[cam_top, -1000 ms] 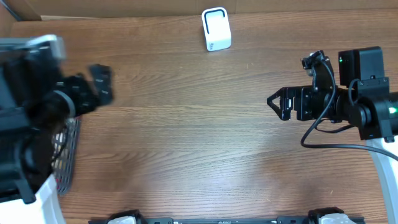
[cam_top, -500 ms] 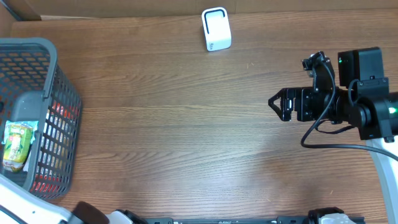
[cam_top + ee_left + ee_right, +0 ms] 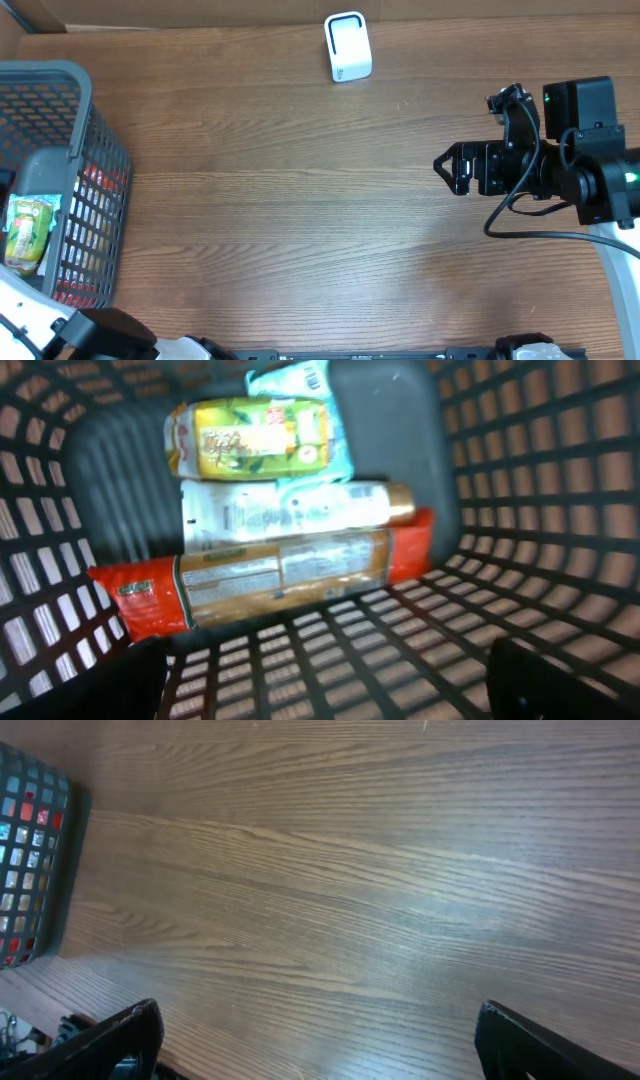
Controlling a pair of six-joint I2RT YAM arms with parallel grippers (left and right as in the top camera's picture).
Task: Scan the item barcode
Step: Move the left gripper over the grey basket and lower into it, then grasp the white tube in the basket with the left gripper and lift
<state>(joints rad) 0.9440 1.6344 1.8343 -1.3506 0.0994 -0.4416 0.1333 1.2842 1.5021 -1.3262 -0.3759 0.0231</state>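
Packets (image 3: 290,510), 4 in the basket (image 3: 530,490), lie ahead of widely spread, empty left fingers (image 3: 90,680).

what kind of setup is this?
Looks like a mock checkout station: grey shopping basket of packaged groceries, a white scanner-like device standing on a wooden table.

Obscured and cropped areas
Left wrist view is blurred: print on the packets (image 3: 285,565) is illegible; the basket (image 3: 105,190) runs off the overhead view's left edge.
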